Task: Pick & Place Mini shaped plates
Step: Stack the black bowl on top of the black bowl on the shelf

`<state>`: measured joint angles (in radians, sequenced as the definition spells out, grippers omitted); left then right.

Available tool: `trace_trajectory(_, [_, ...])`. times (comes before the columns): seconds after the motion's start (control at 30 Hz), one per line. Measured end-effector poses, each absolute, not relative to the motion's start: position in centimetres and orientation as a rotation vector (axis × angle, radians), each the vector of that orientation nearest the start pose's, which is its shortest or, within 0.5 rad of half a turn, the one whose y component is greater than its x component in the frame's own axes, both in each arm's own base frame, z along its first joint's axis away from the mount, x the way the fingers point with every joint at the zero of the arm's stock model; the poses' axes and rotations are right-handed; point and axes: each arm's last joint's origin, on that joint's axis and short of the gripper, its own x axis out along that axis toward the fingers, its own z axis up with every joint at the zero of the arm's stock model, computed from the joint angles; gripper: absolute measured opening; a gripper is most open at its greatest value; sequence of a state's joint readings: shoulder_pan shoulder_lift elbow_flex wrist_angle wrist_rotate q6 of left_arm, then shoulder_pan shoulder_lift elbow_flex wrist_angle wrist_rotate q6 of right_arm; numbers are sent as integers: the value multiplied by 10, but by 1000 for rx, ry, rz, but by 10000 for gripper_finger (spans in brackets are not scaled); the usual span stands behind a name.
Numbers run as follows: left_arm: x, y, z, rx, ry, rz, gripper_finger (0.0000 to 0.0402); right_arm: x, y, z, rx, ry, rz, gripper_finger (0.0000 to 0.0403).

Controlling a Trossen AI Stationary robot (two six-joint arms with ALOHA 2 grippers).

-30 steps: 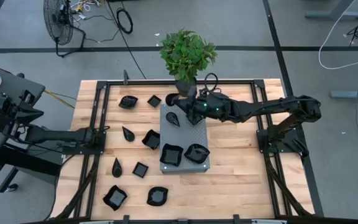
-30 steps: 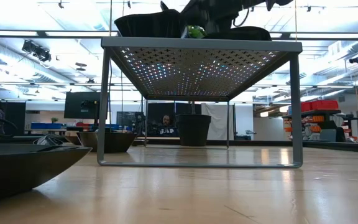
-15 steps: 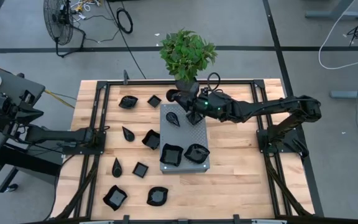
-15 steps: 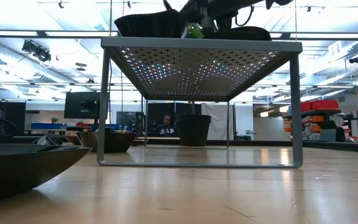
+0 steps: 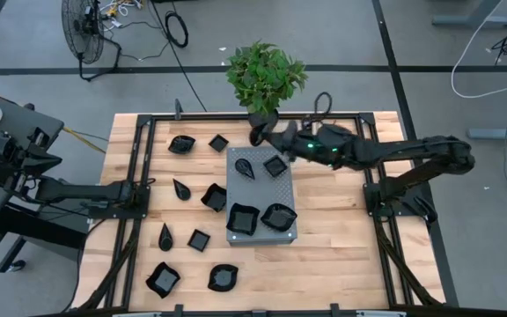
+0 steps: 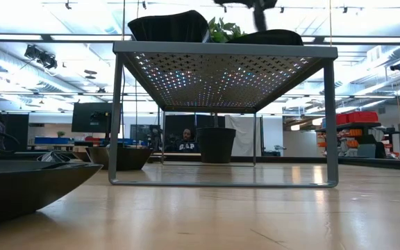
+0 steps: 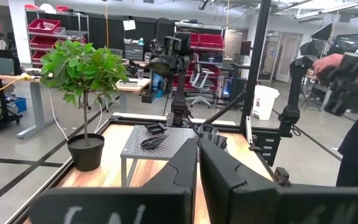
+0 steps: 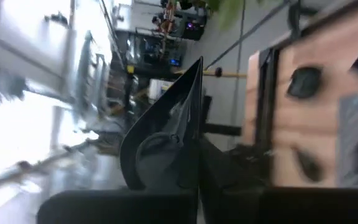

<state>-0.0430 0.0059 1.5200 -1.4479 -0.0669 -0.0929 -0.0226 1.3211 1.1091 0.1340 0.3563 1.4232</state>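
hovering clenched and empty, the right claw (image 5: 260, 136) sits beside the potted plant (image 5: 266, 77). four mini shaped plates (image 5: 275, 165) rest on the grey slab (image 5: 262, 195). left claw (image 7: 197, 155) clenched too.

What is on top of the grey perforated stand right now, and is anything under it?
Four mini black plates sit on the grey perforated stand: a teardrop plate, a small square plate, a larger square plate and a wavy-edged plate. From the low view, only bare wooden table shows beneath it.
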Motion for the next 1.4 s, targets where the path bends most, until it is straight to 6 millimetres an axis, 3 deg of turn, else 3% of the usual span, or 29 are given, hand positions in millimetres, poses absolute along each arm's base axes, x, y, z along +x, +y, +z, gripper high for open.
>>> trace_trajectory(0.33, [-193, 10, 359, -96, -67, 21, 23, 235, 3, 390, 777, 72, -183, 0])
trace_trajectory(0.53, [-193, 10, 359, -96, -67, 21, 23, 204, 10, 388, 465, 281, 54, 0])
trace_trajectory(0.73, [-193, 10, 359, -96, -68, 21, 23, 180, 15, 369, 208, 544, 276, 0])
trace_trajectory(0.9, [-193, 10, 359, -96, -67, 21, 23, 170, 15, 350, -27, 727, 378, 0])
trace_trajectory(1.07, [-193, 10, 359, -96, -68, 21, 23, 168, 15, 334, -470, 812, 611, 0])
trace_trajectory(1.27, [-193, 10, 359, -96, -67, 21, 23, 179, 12, 315, -940, 861, 795, 0])
trace_trajectory(1.4, [-193, 10, 359, -96, -67, 21, 23, 190, 8, 285, -1188, 938, 848, 0])
